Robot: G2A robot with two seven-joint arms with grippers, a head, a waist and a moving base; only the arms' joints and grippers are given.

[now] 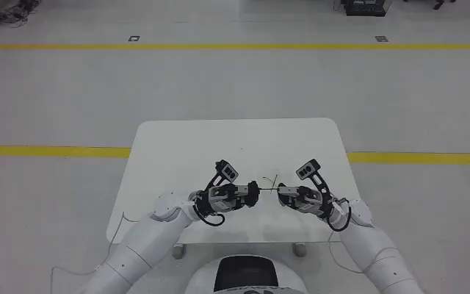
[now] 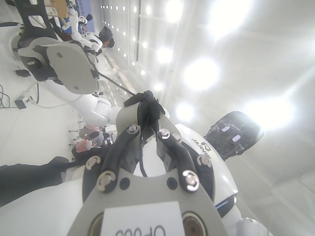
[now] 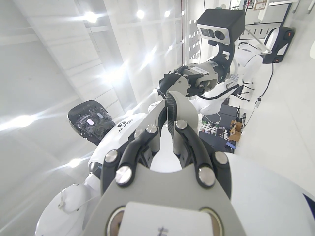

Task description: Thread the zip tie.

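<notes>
Zip tie (image 1: 268,189) is held in the air between the two facing tools, low centre of the top view, over the near part of the counter (image 1: 220,140). One end is clamped in the left tool (image 1: 252,195), whose black-wrapped tips are pressed together; in the left wrist view a thin black strand is seen running back between them. The strap's other stretch is pinched in the right tool (image 1: 283,194), pads flat together. Whether the tip has entered the head cannot be told.

Risks, as judged:
- Strap is thin and springy. It could bow or twist if the tools are brought closer, and the slot would be missed.
- Slip through the pads is likely if it is pushed off-axis.
- If either clamp is eased early, the strap could be dropped onto the counter.
</notes>
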